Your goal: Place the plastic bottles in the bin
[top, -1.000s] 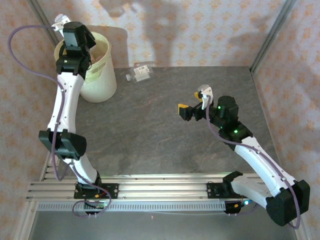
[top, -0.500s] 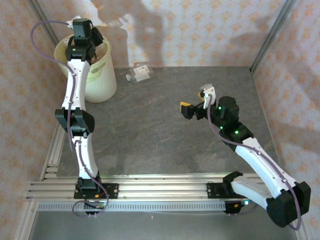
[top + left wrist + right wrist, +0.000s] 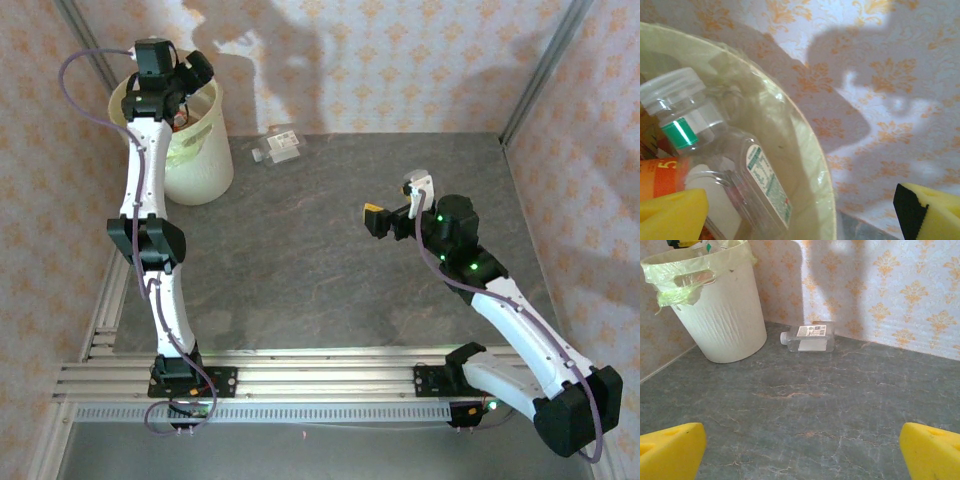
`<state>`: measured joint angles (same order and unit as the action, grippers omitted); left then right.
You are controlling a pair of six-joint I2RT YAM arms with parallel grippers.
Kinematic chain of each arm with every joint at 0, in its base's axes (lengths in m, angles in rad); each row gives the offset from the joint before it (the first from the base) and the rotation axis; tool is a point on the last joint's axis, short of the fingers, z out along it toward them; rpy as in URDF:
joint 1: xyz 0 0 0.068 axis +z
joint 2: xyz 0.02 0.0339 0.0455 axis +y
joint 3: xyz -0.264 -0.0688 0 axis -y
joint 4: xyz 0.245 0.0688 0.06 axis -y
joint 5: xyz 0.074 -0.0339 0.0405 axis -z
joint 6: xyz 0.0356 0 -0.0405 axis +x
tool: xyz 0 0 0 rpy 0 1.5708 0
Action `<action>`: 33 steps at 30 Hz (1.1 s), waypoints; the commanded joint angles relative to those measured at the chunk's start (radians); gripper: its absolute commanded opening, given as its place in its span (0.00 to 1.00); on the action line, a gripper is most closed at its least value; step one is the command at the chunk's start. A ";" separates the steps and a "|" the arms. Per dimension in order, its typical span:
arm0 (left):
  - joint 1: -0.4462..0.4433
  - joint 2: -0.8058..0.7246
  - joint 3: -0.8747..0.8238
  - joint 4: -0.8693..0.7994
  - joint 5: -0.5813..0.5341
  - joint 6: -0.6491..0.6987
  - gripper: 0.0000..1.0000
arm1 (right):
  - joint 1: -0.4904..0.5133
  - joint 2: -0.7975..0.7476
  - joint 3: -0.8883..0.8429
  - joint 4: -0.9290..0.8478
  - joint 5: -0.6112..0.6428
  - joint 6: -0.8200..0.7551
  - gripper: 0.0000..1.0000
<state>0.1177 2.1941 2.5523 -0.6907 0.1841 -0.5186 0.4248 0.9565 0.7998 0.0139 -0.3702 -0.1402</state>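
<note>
Clear plastic: one bottle [image 3: 808,337] lies on the counter [image 3: 840,405] near the bin [image 3: 725,325], straight ahead of your right tool [image 3: 800,450], long axis crosswise, cap toward the bin. That tool gapes empty. Your left tool [image 3: 800,212] hangs spread, gripping nothing, over the bin holding other bottles [image 3: 715,150].

Open table [image 3: 300,260] in the middle, far-left corner crowding up.
The bin [image 3: 205,160] is blocking that corner, the left arm [image 3: 138,190] is leaning over its mouth, and a bottle [image 3: 280,146] is lying nearby.
</note>
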 commanded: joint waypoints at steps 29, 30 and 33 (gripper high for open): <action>-0.536 0.150 -0.006 0.020 -0.453 0.192 1.00 | 0.002 -0.002 -0.005 -0.064 0.313 0.138 0.99; -0.535 0.179 0.015 0.010 -0.475 0.183 1.00 | 0.003 -0.002 -0.003 -0.072 0.313 0.138 0.99; -0.521 0.249 0.064 -0.012 -0.511 0.156 1.00 | 0.002 -0.005 -0.001 -0.087 0.321 0.139 0.99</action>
<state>-0.4236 2.3917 2.5698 -0.6594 -0.2211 -0.3424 0.4248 0.9585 0.7982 -0.0475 -0.0795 -0.0181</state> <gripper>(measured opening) 0.993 0.992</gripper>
